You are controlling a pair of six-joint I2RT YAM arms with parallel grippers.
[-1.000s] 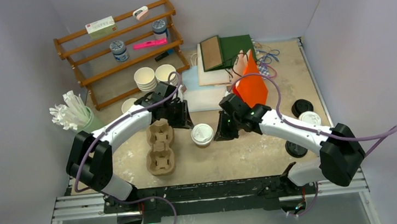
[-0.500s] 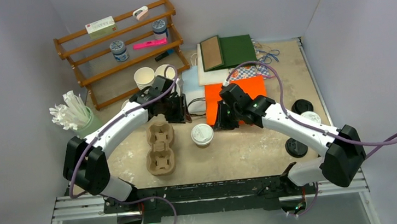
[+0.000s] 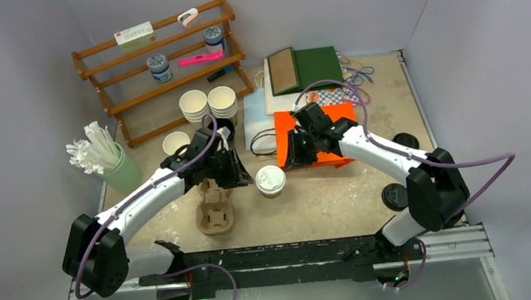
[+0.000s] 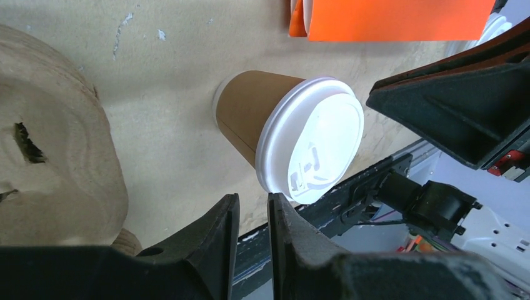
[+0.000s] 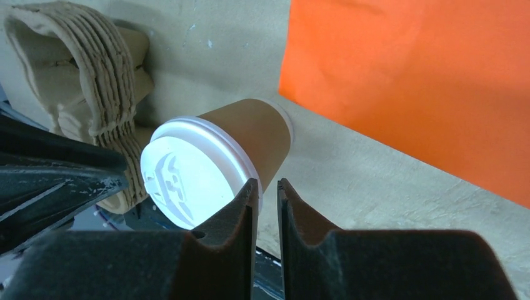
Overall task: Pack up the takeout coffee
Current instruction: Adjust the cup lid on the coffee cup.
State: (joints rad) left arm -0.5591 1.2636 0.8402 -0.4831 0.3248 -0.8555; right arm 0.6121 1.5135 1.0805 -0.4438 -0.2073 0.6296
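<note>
The cup [image 3: 271, 180] stands upright with its lid on, on the table near the middle, just right of the pulp carrier [image 3: 213, 212] and near the front edge of the flat orange bag [image 5: 406, 75]. Nothing touches it. The left gripper [image 4: 252, 203] hangs just to its left, over the far end of the carrier, and the right gripper [image 5: 267, 187] hangs just to its right, at the bag's left edge. Both point down at the cup from either side. Both pairs of jaws stand narrow, only a slit between them, and hold nothing.

To my eye the lidding is done and the step in hand is the pick: the cup has yet to go into a well of the carrier. Whichever arm takes it has to spread its jaws far wider than they stand, come down around the brown wall below the lid, and close gently so the paper does not buckle. The left arm looks better placed, being next to the carrier; the carry is short but the cup must stay upright.

Against a second ago, the bag no longer stands up in a peak but lies flat. The left gripper has drawn nearer, from beyond the carrier's far end to beside the cup, and the right arm has swung farther back. Cup and carrier sit where they were
</note>
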